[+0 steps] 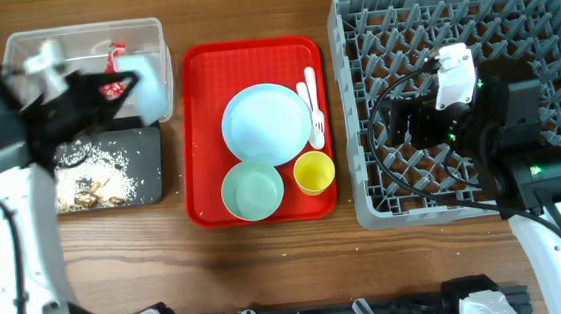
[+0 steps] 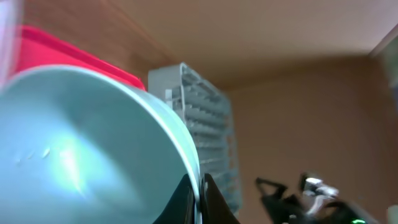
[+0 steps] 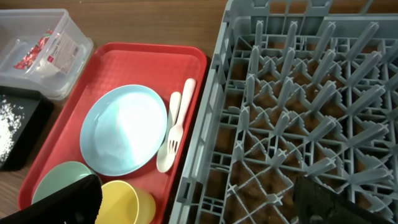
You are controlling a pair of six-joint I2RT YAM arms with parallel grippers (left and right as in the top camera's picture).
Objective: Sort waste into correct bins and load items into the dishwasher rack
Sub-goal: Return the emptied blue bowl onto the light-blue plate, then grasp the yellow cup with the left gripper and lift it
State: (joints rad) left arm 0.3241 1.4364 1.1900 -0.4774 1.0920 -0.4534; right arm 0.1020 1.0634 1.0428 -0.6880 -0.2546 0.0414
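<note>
My left gripper (image 2: 200, 198) is shut on the rim of the small pale blue bowl (image 2: 93, 143), held tilted over the clear tub (image 1: 81, 40) and black tray (image 1: 150, 182); the bowl shows pale next to the gripper (image 1: 132, 85). The red wrapper (image 1: 114, 58) lies in the tub. Rice and brown scraps (image 1: 92, 177) lie in the black tray. My right gripper (image 3: 199, 211) is open and empty above the grey dishwasher rack (image 1: 540, 16). The plate (image 1: 266, 124), mint bowl (image 1: 253, 190), yellow cup (image 1: 314, 172), fork and spoon (image 1: 313, 104) sit on the red tray (image 1: 204, 83).
The rack (image 3: 298, 112) fills the right side, its pegs bare. The red tray (image 3: 143, 62) lies between the rack and the bins. The right wrist view also shows the plate (image 3: 124, 134), the cup (image 3: 124, 202) and the tub (image 3: 37, 31).
</note>
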